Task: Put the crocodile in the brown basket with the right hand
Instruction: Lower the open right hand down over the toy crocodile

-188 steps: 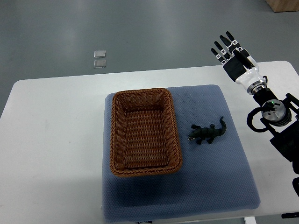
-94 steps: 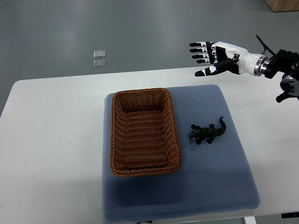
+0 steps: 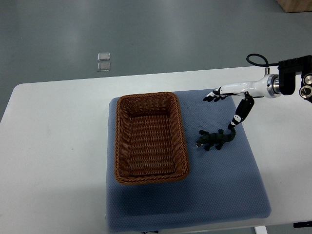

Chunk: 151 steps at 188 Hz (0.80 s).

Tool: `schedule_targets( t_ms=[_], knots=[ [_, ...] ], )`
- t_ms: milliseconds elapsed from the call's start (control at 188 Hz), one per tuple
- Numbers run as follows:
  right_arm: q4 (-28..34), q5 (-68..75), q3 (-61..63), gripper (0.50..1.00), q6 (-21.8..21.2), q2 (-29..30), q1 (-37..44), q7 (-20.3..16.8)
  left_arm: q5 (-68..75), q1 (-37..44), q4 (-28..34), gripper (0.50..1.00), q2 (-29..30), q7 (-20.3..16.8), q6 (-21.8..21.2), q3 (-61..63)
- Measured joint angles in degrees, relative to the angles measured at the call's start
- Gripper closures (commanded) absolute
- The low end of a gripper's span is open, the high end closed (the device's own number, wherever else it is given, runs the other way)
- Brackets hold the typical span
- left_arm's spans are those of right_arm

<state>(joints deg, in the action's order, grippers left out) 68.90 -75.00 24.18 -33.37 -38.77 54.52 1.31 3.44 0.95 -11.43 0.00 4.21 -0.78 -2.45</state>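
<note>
The task is at its start: the crocodile [image 3: 216, 140] is not yet gripped and lies on the blue pad [image 3: 195, 195], just beside the basket [image 3: 146, 96] at its 3 o'clock, head toward the basket and tail curling up toward 1 o'clock. The right robot hand [image 3: 233, 92] hangs at the crocodile's 1 o'clock, spread wide and holding nothing; its fingers [image 3: 212, 97] reach toward 9 o'clock and its thumb [image 3: 241, 112] points down at the tail tip, though I cannot tell whether it touches. The grasp, the lift, the carry toward 9 o'clock and the release are all left to do. The basket is empty, and its near rim looks like the only thing to clear. The pad rests on a white bench [image 3: 53, 146]. Two small clear squares [image 3: 104, 62] lie on the floor at the basket's 11 o'clock, close together.
</note>
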Motion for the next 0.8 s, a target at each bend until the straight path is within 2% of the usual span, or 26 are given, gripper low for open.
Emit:
schedule_targets(
  t_ms=[207, 802],
  knots=[
    [2.64, -1.68, -0.05, 0.546, 0.51, 0.11, -2.38, 0.00, 0.00, -0.02, 0.00, 0.500, 0.00, 0.00, 0.00, 0.05],
    [2.82, -5.13, -0.02, 0.546, 2.41, 1.12, -5.73, 0.19, -0.11, 0.01, 0.09, 0.500, 0.00, 0.01, 0.00, -0.02]
  ],
)
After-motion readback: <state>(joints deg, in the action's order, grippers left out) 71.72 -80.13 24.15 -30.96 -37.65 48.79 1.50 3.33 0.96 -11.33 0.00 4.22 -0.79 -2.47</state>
